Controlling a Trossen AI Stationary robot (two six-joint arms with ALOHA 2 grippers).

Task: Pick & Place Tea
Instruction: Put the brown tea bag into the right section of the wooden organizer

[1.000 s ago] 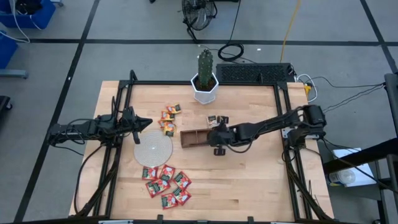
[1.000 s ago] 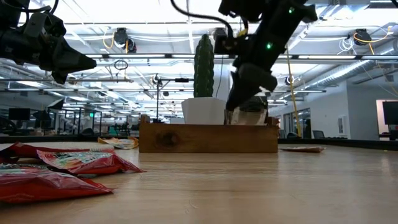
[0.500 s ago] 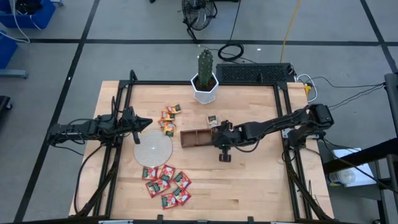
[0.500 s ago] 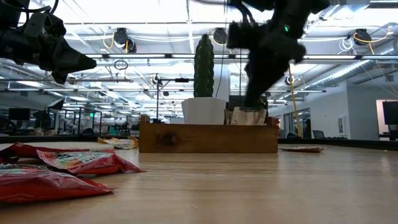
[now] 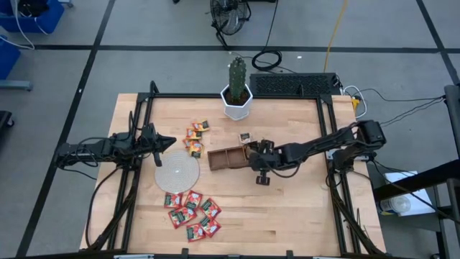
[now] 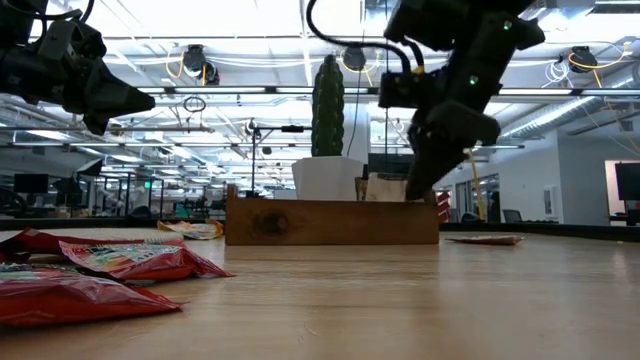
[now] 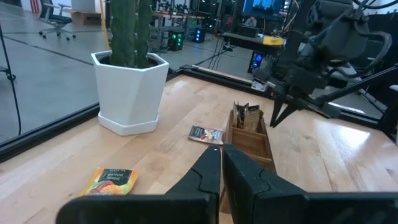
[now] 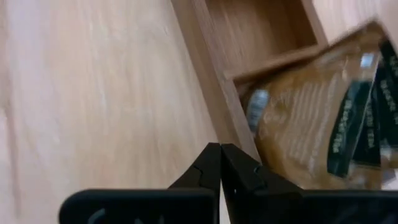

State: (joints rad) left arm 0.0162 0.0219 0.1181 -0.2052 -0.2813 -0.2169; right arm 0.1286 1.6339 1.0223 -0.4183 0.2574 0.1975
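Tea sachets are lying in groups on the tabletop point(image 5: 287, 208): red ones point(image 5: 192, 211) near the front beside the grey disc point(image 5: 177, 173), orange-yellow ones point(image 5: 195, 137) behind it, one whitish sachet point(image 5: 245, 136) lying loose behind the brown tray point(image 5: 228, 158), and more whitish sachets point(image 8: 323, 124) standing in the tray's end compartment. Right gripper point(image 5: 260, 160) is hovering at that end with jaws closed and empty. Left gripper point(image 5: 167, 142) is waiting at the tabletop's left side, jaws closed on nothing.
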